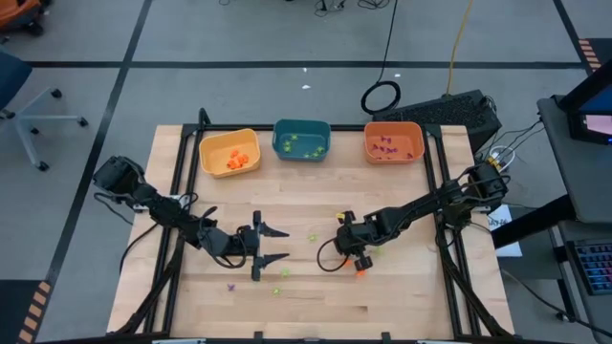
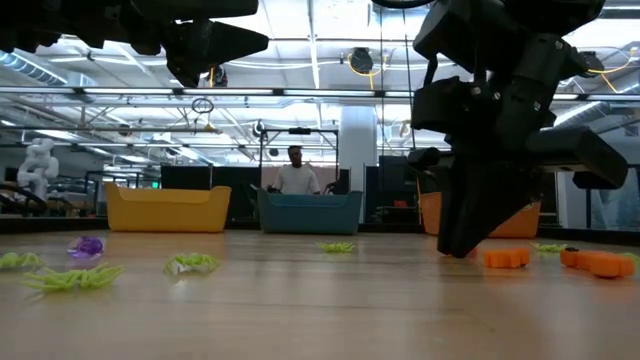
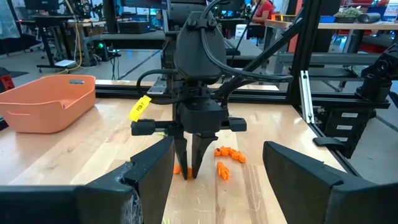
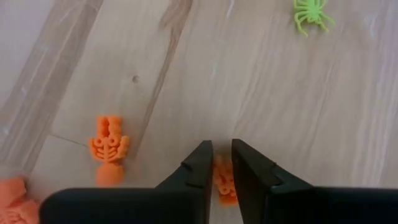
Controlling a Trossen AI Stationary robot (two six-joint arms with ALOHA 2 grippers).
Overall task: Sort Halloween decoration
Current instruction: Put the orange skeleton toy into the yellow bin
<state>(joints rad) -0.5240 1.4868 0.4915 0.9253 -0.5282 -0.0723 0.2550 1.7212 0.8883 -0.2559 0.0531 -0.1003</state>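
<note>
Orange trinket (image 4: 224, 182) between right pincer (image 4: 222, 163) (perhaps gripped)

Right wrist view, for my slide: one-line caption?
Right end effector closing its fingers around an orange skeleton trinket on the table, another orange skeleton beside it.

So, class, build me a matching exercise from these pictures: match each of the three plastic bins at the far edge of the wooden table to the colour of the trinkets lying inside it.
Column one:
1. yellow plastic bin
2. teal plastic bin
3. orange plastic bin

Column two:
A. purple trinkets
B. orange trinkets
C. light-green trinkets

Pairs: 1-B, 2-C, 3-A
</note>
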